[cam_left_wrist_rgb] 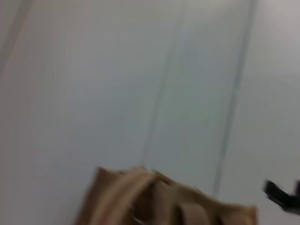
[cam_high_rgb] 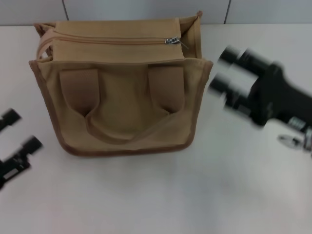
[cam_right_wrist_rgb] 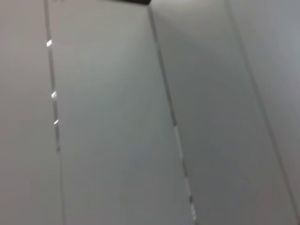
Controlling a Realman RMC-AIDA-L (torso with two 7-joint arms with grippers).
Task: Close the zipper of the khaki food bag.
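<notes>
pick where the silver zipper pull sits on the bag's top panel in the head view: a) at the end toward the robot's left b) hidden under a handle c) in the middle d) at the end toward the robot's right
d: the zipper line crosses the top panel of the khaki food bag, and its shiny pull tab sits at the end toward the robot's right, nearest the right gripper.

Both arms raised, 1 at each side of the worktop

The left end effector sits at the near left, its 2 fingers spread apart. The right end effector (blurred) reaches in from the right, raised, its 2 dark fingers parted and pointing toward the left, holding nothing.
</notes>
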